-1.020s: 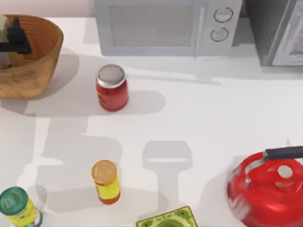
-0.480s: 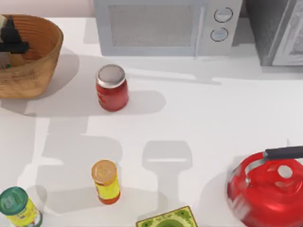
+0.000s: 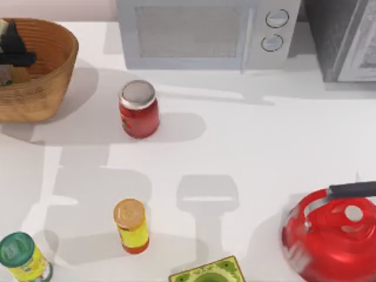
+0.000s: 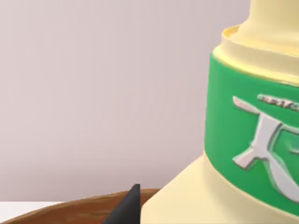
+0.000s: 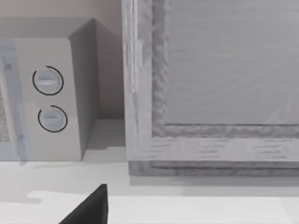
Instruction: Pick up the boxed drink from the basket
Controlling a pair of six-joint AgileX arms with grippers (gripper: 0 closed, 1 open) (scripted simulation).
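A tan-brown smooth wood-grained basket was seen; a cream-yellow boxed drink was banded green with silver-white marks; a round kettle was coloured glossy red

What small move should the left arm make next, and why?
Probably a short straight lift. In the top view the left claw is inside the basket at the table's far left, and the left wrist view shows the boxed drink very close, with the basket's rim below it. I cannot see the grip itself, so lift slowly. The right arm looks parked.

boxed drink cut by frame edge — left hand half hidden
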